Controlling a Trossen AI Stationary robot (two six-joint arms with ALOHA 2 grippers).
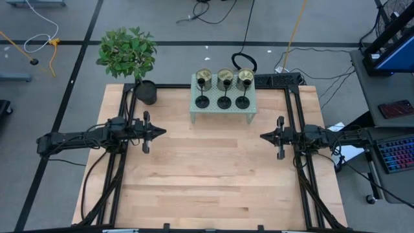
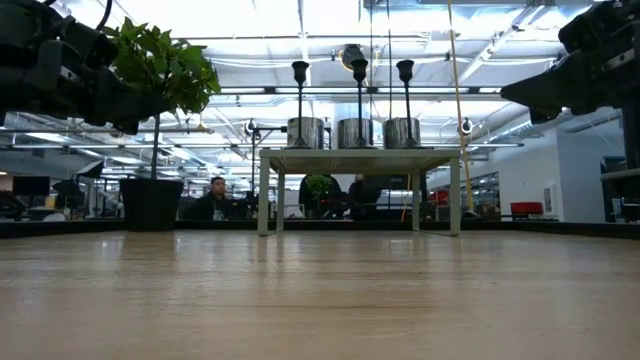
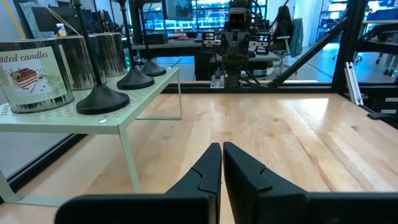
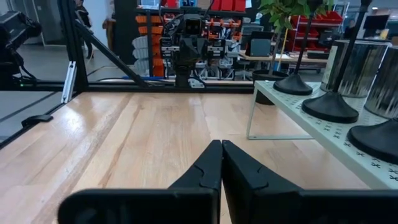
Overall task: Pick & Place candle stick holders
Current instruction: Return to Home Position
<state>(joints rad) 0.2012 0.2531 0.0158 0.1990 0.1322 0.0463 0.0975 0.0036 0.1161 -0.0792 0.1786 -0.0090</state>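
Observation:
Three black stemmed holders (image 1: 224,101) stand by their round bases on a pale green perforated shelf (image 1: 222,111) at the table's far middle. Three silver cups (image 1: 224,79) stand behind them on the same shelf. In the low view the stems (image 2: 359,90) rise above the cups (image 2: 355,132). My left gripper (image 1: 162,131) is shut and empty, at the table's left, raised above the wood. My right gripper (image 1: 264,137) is shut and empty, at the table's right, facing it. The left wrist view shows a labelled cup (image 3: 37,74) and a black base (image 3: 102,99).
A potted plant in a black pot (image 1: 146,91) stands at the table's far left corner, beside the shelf. The shelf stands on thin legs (image 2: 264,192). Bare wood (image 1: 213,175) lies between and in front of the arms. A person (image 2: 213,195) sits in the room beyond.

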